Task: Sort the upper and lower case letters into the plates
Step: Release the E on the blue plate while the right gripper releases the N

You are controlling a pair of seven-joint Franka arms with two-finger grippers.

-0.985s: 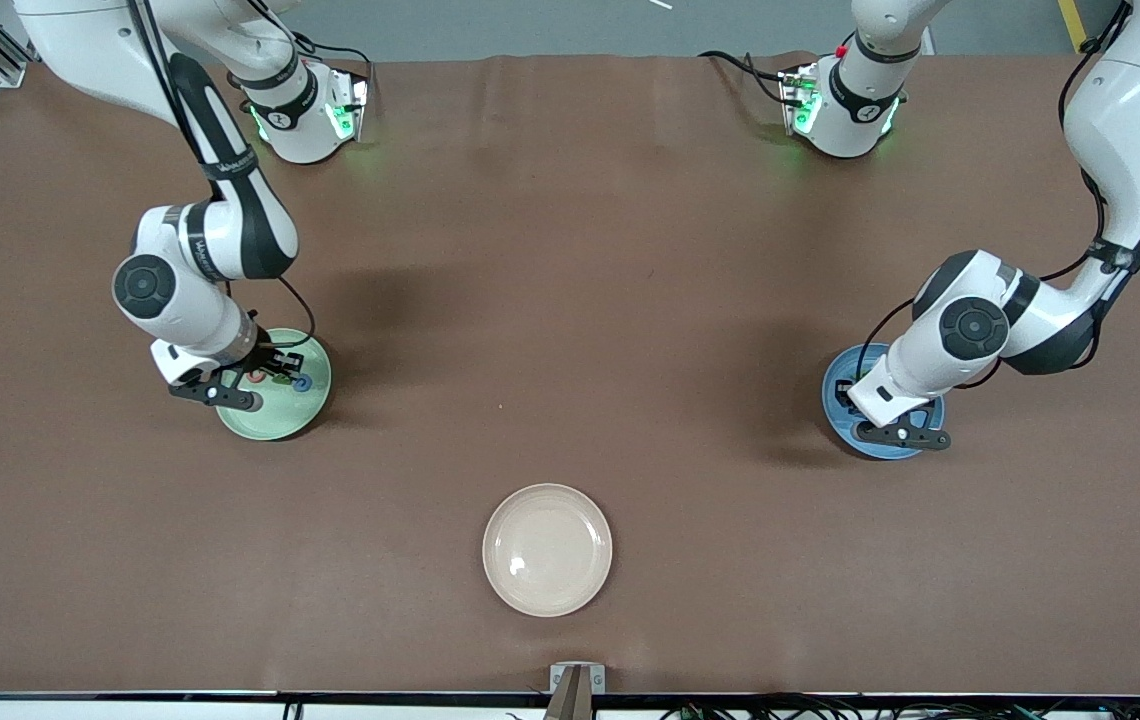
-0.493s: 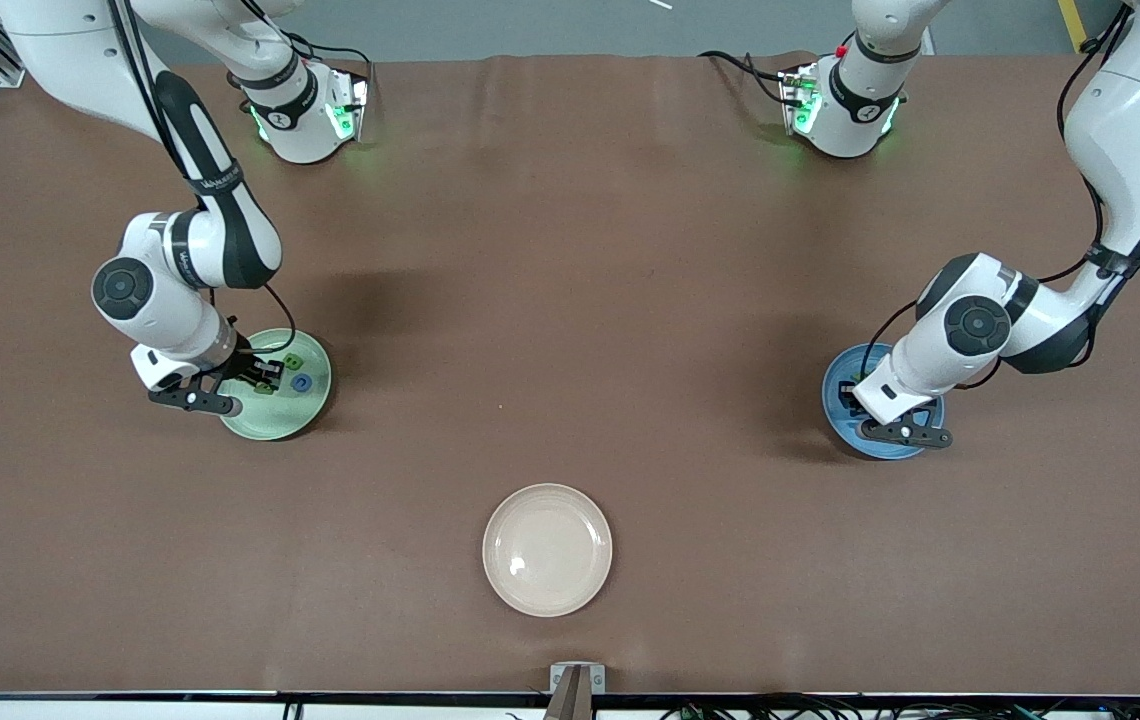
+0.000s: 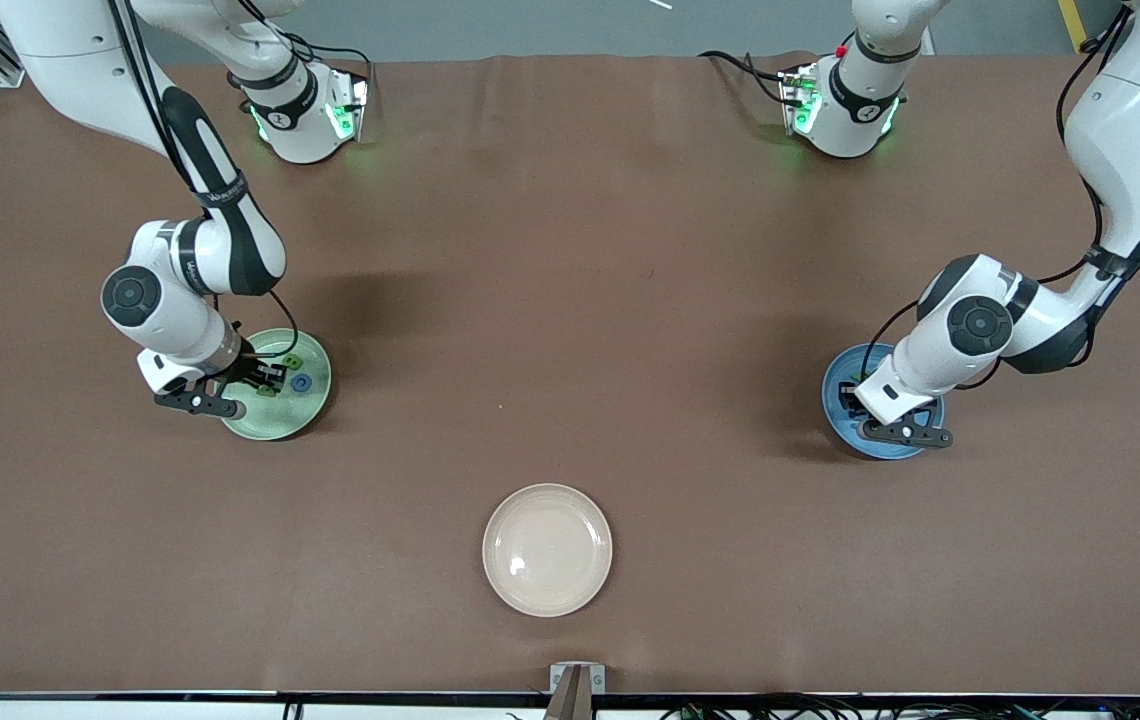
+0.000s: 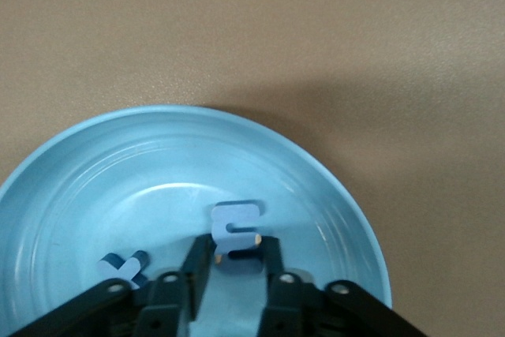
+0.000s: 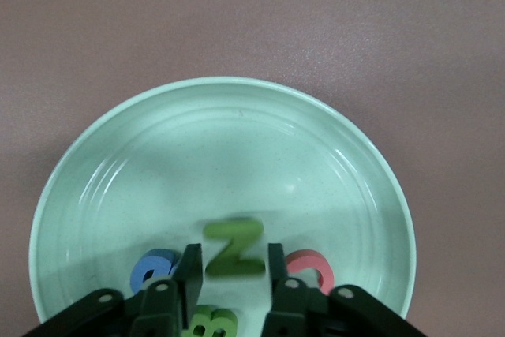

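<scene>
green N [image 5: 233,247] between right pincer [image 5: 233,267] fingers

Letters [image 5: 234,247] in both plates [image 3: 315,400].

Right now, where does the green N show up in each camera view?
Front view: the green N is a green speck in the mint plate, right by the right hand.
Right wrist view: green N lies between the right hand's open fingers, in the mint plate.
Left wrist view: not in it; only the blue plate.
Shared landmark: the mint plate.
</scene>
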